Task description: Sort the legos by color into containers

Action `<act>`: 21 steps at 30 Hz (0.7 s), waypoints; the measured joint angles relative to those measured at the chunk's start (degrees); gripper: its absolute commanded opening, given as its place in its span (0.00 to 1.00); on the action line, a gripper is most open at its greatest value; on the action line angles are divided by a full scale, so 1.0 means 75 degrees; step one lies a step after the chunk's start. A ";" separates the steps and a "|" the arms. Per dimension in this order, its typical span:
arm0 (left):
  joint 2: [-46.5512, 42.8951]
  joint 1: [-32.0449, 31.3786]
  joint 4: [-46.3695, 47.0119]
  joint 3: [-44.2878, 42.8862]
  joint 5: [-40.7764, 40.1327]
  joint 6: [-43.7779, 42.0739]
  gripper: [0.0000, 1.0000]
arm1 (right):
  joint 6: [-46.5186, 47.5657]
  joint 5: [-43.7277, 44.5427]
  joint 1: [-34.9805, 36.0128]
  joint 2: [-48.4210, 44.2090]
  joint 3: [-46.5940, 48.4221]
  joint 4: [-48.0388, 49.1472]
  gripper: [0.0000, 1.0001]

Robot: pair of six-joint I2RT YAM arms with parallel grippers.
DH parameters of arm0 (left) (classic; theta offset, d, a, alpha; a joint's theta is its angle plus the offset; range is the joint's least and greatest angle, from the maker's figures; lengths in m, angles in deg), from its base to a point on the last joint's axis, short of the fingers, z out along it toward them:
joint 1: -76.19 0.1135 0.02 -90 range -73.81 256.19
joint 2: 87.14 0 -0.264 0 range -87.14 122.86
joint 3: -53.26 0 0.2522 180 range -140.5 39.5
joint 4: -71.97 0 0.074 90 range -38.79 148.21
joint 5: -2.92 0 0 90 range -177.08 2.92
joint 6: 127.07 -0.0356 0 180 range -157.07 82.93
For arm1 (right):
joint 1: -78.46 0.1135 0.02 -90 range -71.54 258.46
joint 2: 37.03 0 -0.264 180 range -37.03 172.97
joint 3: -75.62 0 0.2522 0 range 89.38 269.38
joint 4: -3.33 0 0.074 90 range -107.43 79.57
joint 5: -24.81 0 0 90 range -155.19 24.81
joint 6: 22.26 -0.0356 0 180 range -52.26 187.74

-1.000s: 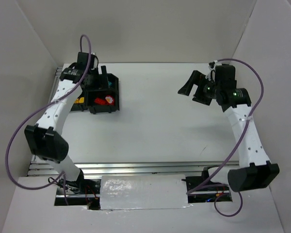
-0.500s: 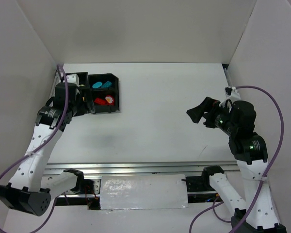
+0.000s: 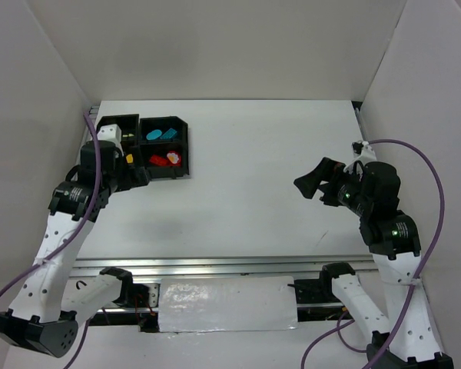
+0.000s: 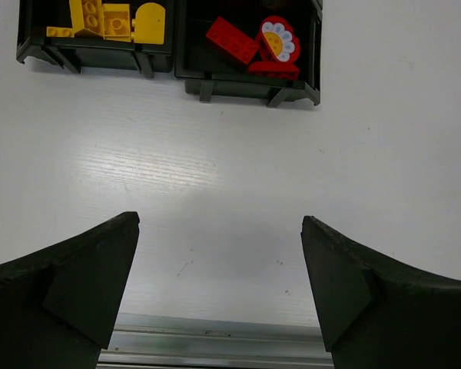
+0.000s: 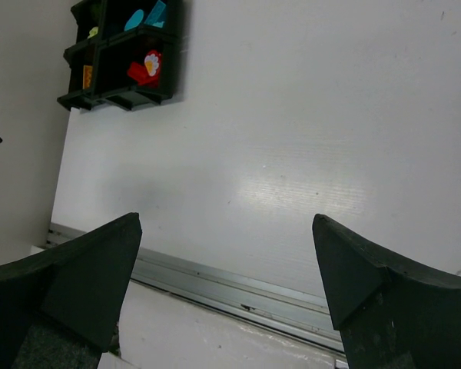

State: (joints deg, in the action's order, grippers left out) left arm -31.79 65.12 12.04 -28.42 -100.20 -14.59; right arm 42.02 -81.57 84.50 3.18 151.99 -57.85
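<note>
The black four-compartment tray [image 3: 188, 146] stands at the far left of the table. Teal bricks [image 3: 161, 133] lie in its back right compartment and red bricks [image 3: 165, 160], one with a white flower, in its front right. Yellow bricks [image 4: 111, 17] fill the front left, next to the red ones [image 4: 250, 42]. A lime-green brick [image 5: 93, 32] shows in the back left. My left gripper [image 3: 137, 175] is open and empty just in front of the tray [image 4: 246, 88]. My right gripper [image 3: 311, 178] is open and empty above the right side of the table, far from the tray [image 5: 123, 96].
White walls close in the table on the left, back and right. A metal rail [image 5: 238, 296] runs along the near edge, also seen in the left wrist view [image 4: 215, 342]. No loose bricks show on the table surface [image 3: 246, 177].
My left arm has pulled back from over the tray toward the near side. My right arm has drawn back from the far right to the mid right. Both stay open.
</note>
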 measured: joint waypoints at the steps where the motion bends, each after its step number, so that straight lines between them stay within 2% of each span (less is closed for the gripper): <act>1: -0.0050 0.0000 0.0050 0.0050 0.0000 0.0015 1.00 | 0.0009 0.0017 0.0035 0.0000 0.0009 -0.0023 1.00; 5: -0.0256 0.0000 0.0090 0.0224 -0.0082 0.0038 1.00 | 0.0012 0.0055 0.0216 -0.0012 0.0009 -0.0050 1.00; 10: -0.0347 0.0000 -0.0114 0.0102 -0.0775 0.0061 0.99 | 0.0047 0.0399 0.0539 -0.0076 0.0154 -0.0224 1.00; 21: -0.1757 0.0000 -0.0557 -0.1591 -0.1976 0.0003 1.00 | 0.0373 0.2535 0.1521 -0.1137 0.1029 -0.0530 1.00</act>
State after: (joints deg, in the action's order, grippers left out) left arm -44.97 65.12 7.87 -40.36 -115.02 -14.57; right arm 44.82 -62.56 95.91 -5.34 159.71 -61.82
